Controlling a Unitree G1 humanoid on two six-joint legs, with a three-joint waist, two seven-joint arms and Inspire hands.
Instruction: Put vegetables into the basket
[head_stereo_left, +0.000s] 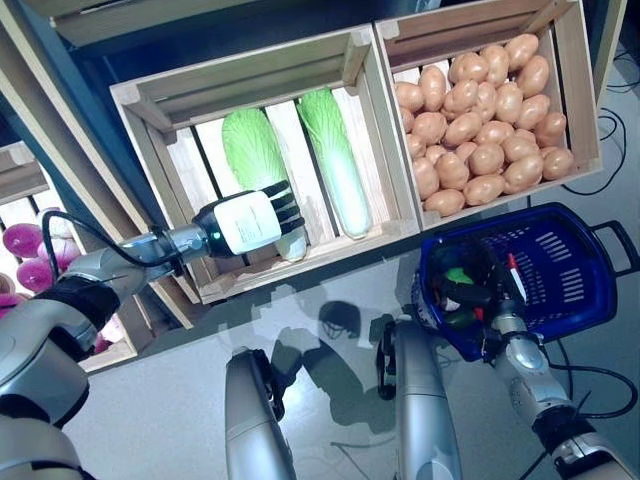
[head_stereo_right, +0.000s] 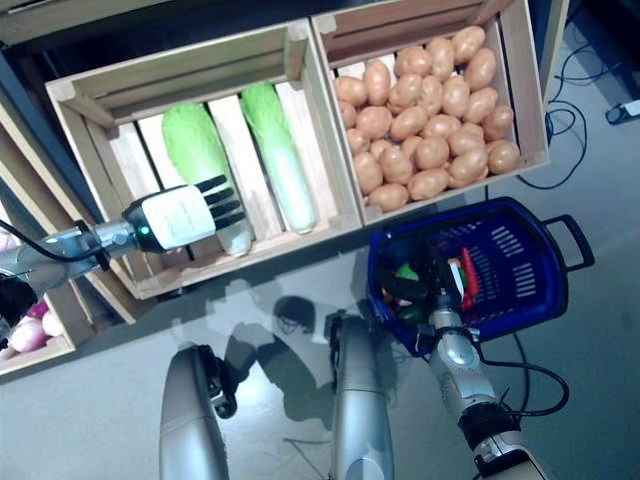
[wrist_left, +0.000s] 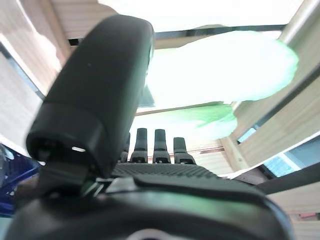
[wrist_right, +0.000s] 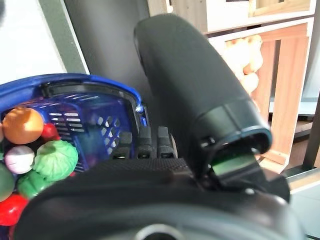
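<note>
2 cabbages (head_stereo_left: 300, 160) in centre crate (head_stereo_left: 150, 110); potatoes (head_stereo_left: 480, 120) upper right. Left hand (head_stereo_left: 250, 220) fingers straight over 1 cabbage. Right hand (head_stereo_left: 480, 295) open at blue basket (head_stereo_left: 570, 270) rim. Grey floor (head_stereo_left: 150, 400).

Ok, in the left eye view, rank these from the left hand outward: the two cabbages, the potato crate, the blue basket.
1. Left cabbage, under the left hand.
2. Right cabbage, beside it in the same crate.
3. Potato crate and blue basket, both far right: too close to call.

You will find no readable text, label, number or sign on anything here, from wooden crates to blue basket.
</note>
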